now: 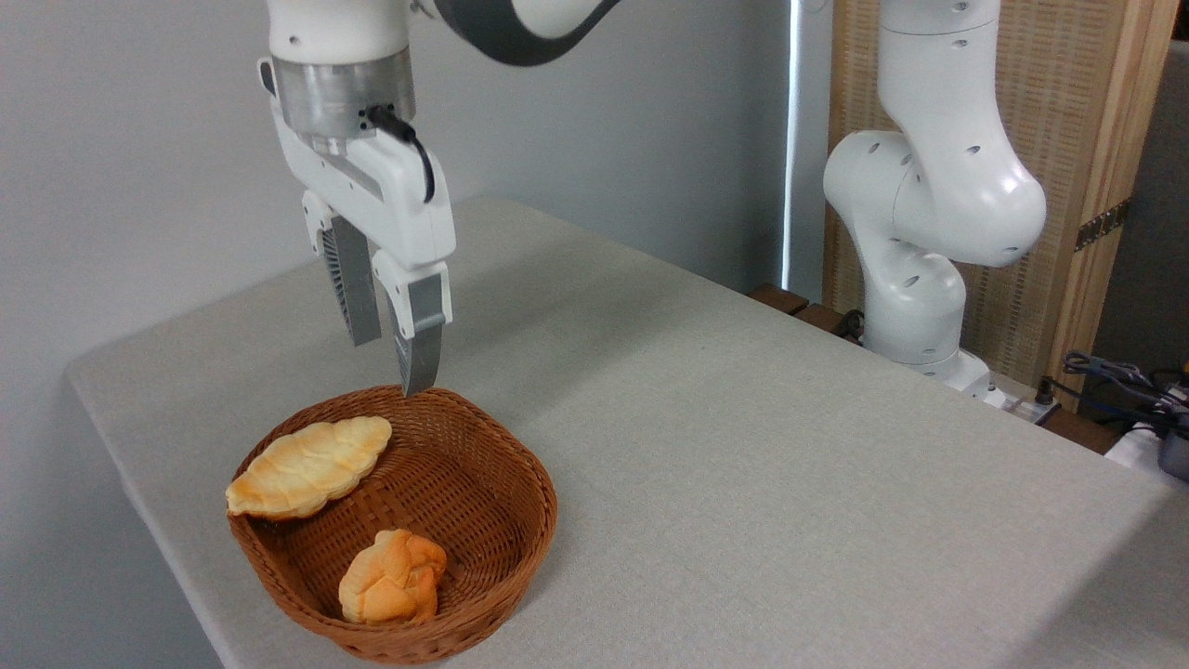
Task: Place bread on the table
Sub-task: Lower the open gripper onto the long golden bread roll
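Hovering above the far rim of the basket [520, 469], your gripper [395, 358] hangs with its two fingers pointing straight down and fully parted, nothing held between them. The nearer fingertip sits just over the basket's back edge; whether it touches the wicker cannot be told from this view.

The bread [309, 466] lies inside the basket, propped against its left wall, one browned end resting on the left rim and the other end pointing up toward the back of the basket, just below and left of your gripper. It is tilted, not flat. The fingers are apart from it.

A small orange bun [393, 577] sits low in the basket, toward the front wall, clear of the bread and well below your gripper.

The basket stands near the front left corner of the table [743, 446], whose grey-beige surface stretches away to the right and behind the basket. The arm's white base [915, 279] rises beyond the table's far right edge, well apart from the basket, in front of a wooden slatted panel [1050, 121]. Cables [1124, 376] lie at the right margin, beyond the base. Behind the basket, a plain grey wall [139, 139] fills the background.
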You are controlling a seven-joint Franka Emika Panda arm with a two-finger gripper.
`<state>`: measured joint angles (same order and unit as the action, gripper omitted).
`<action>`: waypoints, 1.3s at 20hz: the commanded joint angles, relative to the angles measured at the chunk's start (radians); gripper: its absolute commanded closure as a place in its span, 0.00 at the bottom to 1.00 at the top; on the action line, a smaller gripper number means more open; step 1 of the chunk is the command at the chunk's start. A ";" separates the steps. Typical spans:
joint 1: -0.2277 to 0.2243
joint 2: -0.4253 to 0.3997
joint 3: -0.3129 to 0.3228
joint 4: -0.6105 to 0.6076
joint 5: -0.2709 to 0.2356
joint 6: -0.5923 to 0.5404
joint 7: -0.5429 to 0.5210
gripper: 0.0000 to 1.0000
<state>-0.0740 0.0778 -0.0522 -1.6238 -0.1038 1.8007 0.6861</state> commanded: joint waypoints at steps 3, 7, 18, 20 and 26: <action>-0.003 0.065 0.000 -0.008 -0.158 0.094 -0.002 0.00; 0.000 0.132 -0.029 -0.008 -0.207 0.141 -0.002 0.00; 0.002 0.221 -0.067 -0.016 -0.278 0.267 -0.046 0.00; 0.003 0.227 -0.067 -0.016 -0.277 0.267 -0.040 0.00; 0.003 0.249 -0.069 -0.016 -0.271 0.296 -0.036 0.00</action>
<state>-0.0738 0.3132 -0.1156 -1.6318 -0.3656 2.0607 0.6505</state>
